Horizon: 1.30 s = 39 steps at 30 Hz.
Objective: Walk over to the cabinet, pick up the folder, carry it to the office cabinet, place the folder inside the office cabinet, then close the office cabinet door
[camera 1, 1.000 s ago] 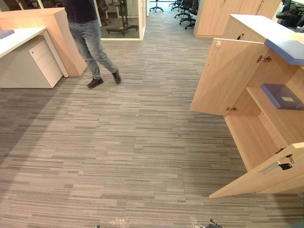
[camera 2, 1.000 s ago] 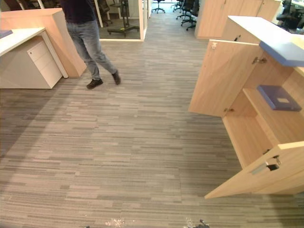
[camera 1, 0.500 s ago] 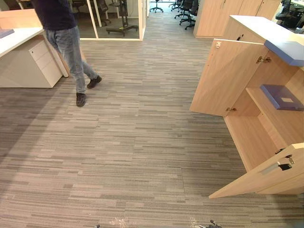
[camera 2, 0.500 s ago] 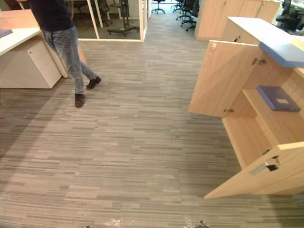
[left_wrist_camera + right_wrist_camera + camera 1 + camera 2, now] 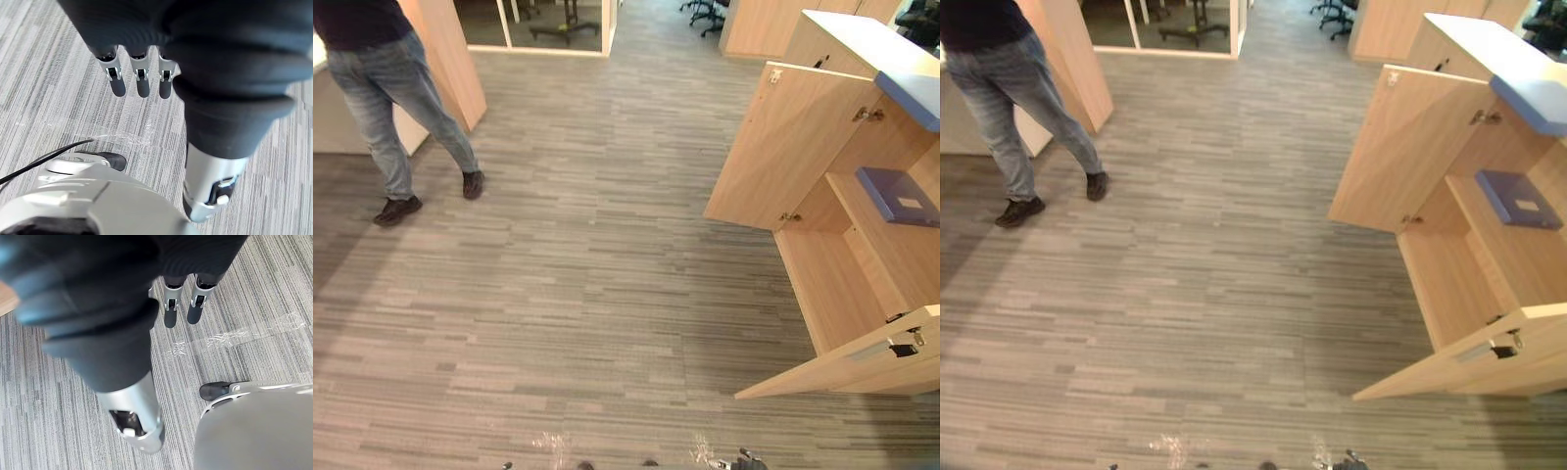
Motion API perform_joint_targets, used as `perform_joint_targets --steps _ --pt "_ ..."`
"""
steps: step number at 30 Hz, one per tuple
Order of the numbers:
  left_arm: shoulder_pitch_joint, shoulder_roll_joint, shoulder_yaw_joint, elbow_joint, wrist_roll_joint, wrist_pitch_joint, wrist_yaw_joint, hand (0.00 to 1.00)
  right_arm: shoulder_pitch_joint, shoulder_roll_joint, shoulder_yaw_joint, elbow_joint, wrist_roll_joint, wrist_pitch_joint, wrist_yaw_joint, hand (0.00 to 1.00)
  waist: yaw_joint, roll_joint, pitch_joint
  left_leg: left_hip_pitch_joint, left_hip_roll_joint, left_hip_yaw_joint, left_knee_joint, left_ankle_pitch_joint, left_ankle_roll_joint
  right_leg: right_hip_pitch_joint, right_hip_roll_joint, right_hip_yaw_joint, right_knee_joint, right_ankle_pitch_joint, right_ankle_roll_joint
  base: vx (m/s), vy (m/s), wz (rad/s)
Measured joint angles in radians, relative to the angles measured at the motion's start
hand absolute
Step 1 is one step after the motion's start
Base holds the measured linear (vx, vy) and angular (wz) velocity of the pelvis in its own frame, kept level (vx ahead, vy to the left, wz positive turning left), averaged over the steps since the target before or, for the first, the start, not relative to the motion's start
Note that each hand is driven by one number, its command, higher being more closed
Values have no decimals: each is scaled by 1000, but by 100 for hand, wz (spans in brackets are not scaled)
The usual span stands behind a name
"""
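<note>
Fingers [image 5: 116, 84] of left hand [image 5: 143, 83] and right hand [image 5: 171, 311] hang straight, empty. Blue folder [image 5: 898, 196] lies flat on shelf [image 5: 891, 245] inside open cabinet [image 5: 783, 147], robot's right. Looks thin, stiff, light, perhaps slick-covered; pinch edge facing opening, thumb on top.

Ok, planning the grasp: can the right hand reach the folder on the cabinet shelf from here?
Probably not yet: the right hand hangs over the carpet, away from the cabinet. Its doors stand open, so the folder lies unblocked; stepping closer should do.
</note>
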Motion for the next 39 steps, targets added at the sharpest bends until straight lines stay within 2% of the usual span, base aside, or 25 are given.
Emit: perform_joint_targets --steps 2,3,4,7,9,11,12,13,15,16,17,19,20,21,22,23,24,25,27,29,31,32,33,35,39 --pt "4 -18 43 -36 -30 0 3 0 7 3 7 -30 14 0 -1 0 14 1 24 -115 35 76 282 -37 -1 7 -2 8 40 -56 -30 -87 -6 1" --pt "18 -39 73 -59 -40 -3 7 0 9 0 11 -40 22 1 -3 0 21 5 27 -193 73 122 432 -78 31 5 -2 13 75 -79 -32 -22 -10 -6" --pt "25 -49 89 -66 -48 -7 13 0 9 -1 15 -46 33 1 -3 0 23 9 25 -234 100 142 460 -101 45 6 -3 18 91 -92 -29 14 -2 -18" --pt "33 -68 123 -71 -72 -10 22 0 2 3 17 -47 34 1 -3 0 43 6 21 -299 134 147 294 -76 33 14 -39 55 95 -108 -10 133 101 -33" --pt "49 -82 145 -71 -73 -11 27 0 2 1 22 -50 34 1 -3 0 43 9 19 -304 136 154 84 2 12 41 -101 79 93 -129 23 297 291 -28" --pt "62 -102 156 -70 -73 -10 33 0 1 -9 44 -53 34 0 -5 0 43 35 4 -298 156 153 -33 60 -5 55 -131 100 88 -157 68 317 368 -27" --pt "65 -104 162 -68 -73 -10 34 0 -1 -8 45 -51 35 1 -6 0 44 39 0 -295 158 170 -23 123 -26 68 -145 104 83 -167 84 453 516 -50" --pt "70 -98 166 -64 -72 -11 34 0 -13 21 40 -26 33 2 -6 0 55 28 -19 -294 125 207 19 185 -5 91 -198 109 69 -163 88 422 424 -41" --pt "65 -88 164 -60 -71 -11 34 0 -25 41 36 -22 31 1 0 0 54 13 -47 -301 89 218 38 149 27 75 -230 103 78 -122 75 426 370 -23" --pt "52 -79 158 -49 -69 -11 34 0 -44 42 33 1 30 4 1 0 57 11 -60 -279 57 237 28 130 43 72 -262 111 89 -72 89 407 331 -7" --pt "50 -77 154 -46 -69 -11 34 0 -47 42 32 5 30 4 1 0 58 11 -62 -272 51 242 26 127 43 72 -269 112 93 -63 92 476 380 -22" --pt "43 -68 134 -24 -69 -11 34 0 -60 43 6 28 29 5 6 0 67 14 -72 -213 13 271 3 105 73 60 -307 122 164 -27 94 352 261 -29" --pt "43 -59 118 -14 -69 -10 33 0 -61 41 -3 31 29 5 9 0 67 14 -81 -170 -6 284 -18 88 83 15 -331 140 288 -17 90 354 261 -23" --pt "46 -50 92 -14 -68 -8 32 0 -66 33 -5 32 29 6 11 0 60 15 -82 -119 -26 285 -38 72 95 -41 -359 133 444 19 86 339 247 -16" --pt "46 -46 81 -13 -68 -8 32 0 -67 27 -5 32 29 8 11 0 56 16 -82 -90 -36 285 -49 65 99 -68 -377 124 521 54 66 331 210 -5" --pt "48 -40 53 -13 -65 -8 32 0 -67 15 -5 32 29 9 10 0 43 25 -82 -34 -49 286 -74 50 114 -111 -419 62 656 131 0 328 193 -3" --pt "45 -35 41 -11 -61 -8 32 0 -75 12 -3 26 30 7 9 0 32 30 -76 13 -54 288 -96 39 125 -155 -463 -11 801 107 -13 320 171 -5" --pt "42 -33 35 -10 -59 -8 32 0 -80 12 -3 21 33 7 8 0 27 32 -73 34 -55 288 -107 39 125 -180 -471 -40 863 66 -16 284 132 -7" --pt "34 -29 -1 -12 -59 -8 32 0 -101 9 -2 3 34 4 4 0 17 51 -49 121 -36 288 -146 39 125 -241 -440 -163 940 -82 -3 276 58 -11" --pt "34 -31 -5 -13 -59 -9 32 0 -110 12 -1 -7 34 1 3 0 9 54 -31 155 -27 288 -150 38 123 -267 -396 -234 842 -131 10 171 -65 -3" --pt "34 -35 6 -14 -60 -10 32 0 -113 13 -2 -13 34 1 1 0 7 50 -16 184 -29 299 -180 20 94 -293 -366 -324 675 -117 11 146 -137 -3" --pt "34 -32 27 -14 -59 -9 32 0 -115 20 -4 -13 34 1 0 0 17 30 -4 207 -49 315 -208 16 76 -307 -361 -386 549 -76 -1 139 -132 -47" --pt "39 -52 40 1 -59 -7 34 0 -115 12 -10 -12 35 1 -1 0 24 49 -4 218 -33 333 -229 12 53 -289 -318 -422 478 -91 -26 141 -130 -62" --pt "31 -72 53 26 -49 -1 34 0 -136 -2 -42 -11 39 -1 -3 0 6 87 9 215 2 347 -243 11 33 -283 -257 -428 424 -85 -36 144 -134 -40" --pt "15 -77 78 25 -32 0 33 0 -102 -2 -70 -11 42 0 -4 0 0 88 13 240 63 369 -246 -20 -23 -268 -190 -431 426 -154 -35 169 -182 -17"
